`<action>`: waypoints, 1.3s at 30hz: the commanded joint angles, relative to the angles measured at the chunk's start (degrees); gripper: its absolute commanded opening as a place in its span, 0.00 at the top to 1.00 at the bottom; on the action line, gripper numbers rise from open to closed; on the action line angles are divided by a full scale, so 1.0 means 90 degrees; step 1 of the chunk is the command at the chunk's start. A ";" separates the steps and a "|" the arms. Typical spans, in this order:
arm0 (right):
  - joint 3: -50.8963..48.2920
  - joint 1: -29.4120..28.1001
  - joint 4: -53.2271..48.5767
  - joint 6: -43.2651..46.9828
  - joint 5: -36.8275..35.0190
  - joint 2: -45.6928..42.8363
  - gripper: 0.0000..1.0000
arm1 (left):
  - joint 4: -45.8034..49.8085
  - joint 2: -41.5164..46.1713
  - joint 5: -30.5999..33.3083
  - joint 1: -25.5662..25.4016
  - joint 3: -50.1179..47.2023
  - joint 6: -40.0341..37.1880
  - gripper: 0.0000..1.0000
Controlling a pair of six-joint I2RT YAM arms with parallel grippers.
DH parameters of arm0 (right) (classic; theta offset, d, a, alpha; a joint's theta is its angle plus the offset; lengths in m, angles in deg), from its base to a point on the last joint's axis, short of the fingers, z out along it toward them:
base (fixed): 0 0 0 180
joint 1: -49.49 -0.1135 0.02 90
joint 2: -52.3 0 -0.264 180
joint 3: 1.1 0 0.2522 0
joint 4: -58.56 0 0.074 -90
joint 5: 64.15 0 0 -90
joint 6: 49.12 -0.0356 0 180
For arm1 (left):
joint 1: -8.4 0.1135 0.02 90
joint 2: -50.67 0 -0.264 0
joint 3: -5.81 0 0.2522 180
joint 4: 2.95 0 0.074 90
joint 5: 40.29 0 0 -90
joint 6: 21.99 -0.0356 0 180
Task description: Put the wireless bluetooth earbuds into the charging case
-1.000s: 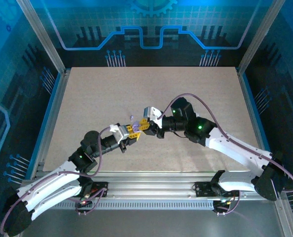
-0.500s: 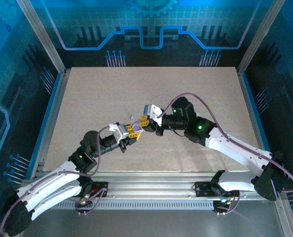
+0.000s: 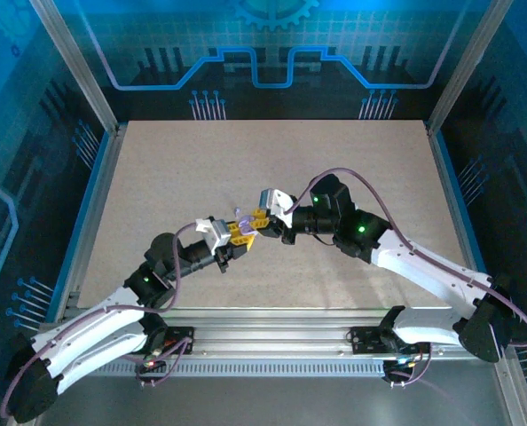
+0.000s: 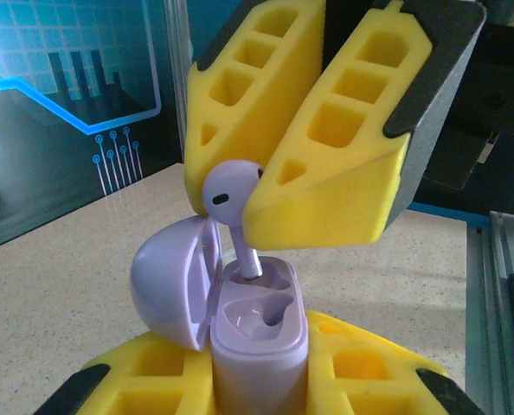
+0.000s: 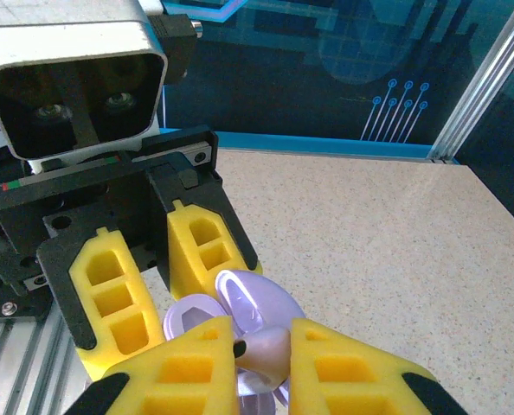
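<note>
Left wrist view: my left gripper (image 4: 259, 385) clamps the case (image 4: 259, 341), lid (image 4: 172, 281) open at 9 o'clock. My right gripper (image 4: 255, 207), pinching the earbud (image 4: 225, 192) at 12 o'clock, has edged closer; its stem now enters the far socket, so seating looks near.

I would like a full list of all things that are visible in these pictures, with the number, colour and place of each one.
Rounded plastic charging case: one, pale lavender, lid open, between the left gripper's fingers, over the table.
Stemmed plastic earbuds: two, pale lavender, one on the table, one pinched by the right gripper, stem tip in the case's far well; near well empty.
Speckled table: one, beige, under both arms.
Printed backdrop panels: blue circuit pattern, behind and beside the table.
Metal frame posts: two, silver, at the table's far corners.
Left gripper: one, yellow fingers, shut on the case.
Right gripper: one, yellow fingers, shut on the earbud.
</note>
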 commanded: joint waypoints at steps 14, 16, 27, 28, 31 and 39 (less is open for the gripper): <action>-0.0031 0.0026 -0.0417 0.0295 0.0176 -0.0121 0.84 | -0.0654 -0.0102 0.0008 -0.0034 0.0389 0.0411 0.81; -0.0013 0.0028 -0.0455 0.0293 0.0233 -0.0136 0.83 | -0.0664 -0.0122 0.0019 -0.0033 0.0396 0.0415 0.81; 0.0047 0.0036 -0.0392 0.0173 0.0352 -0.0152 0.75 | -0.0640 -0.0171 -0.0014 -0.0034 0.0422 0.0425 0.81; 0.0050 0.0036 -0.0378 0.0159 0.0332 -0.0166 0.74 | -0.0628 -0.0171 -0.0014 -0.0034 0.0426 0.0421 0.81; 0.0083 0.0050 -0.0360 0.0138 0.0325 -0.0232 0.71 | -0.0589 -0.0171 -0.0020 -0.0031 0.0416 0.0402 0.81; -0.0021 0.0059 -0.0262 -0.0054 0.0192 -0.0525 0.58 | -0.0467 -0.0169 0.0042 -0.0033 0.0415 0.0292 0.81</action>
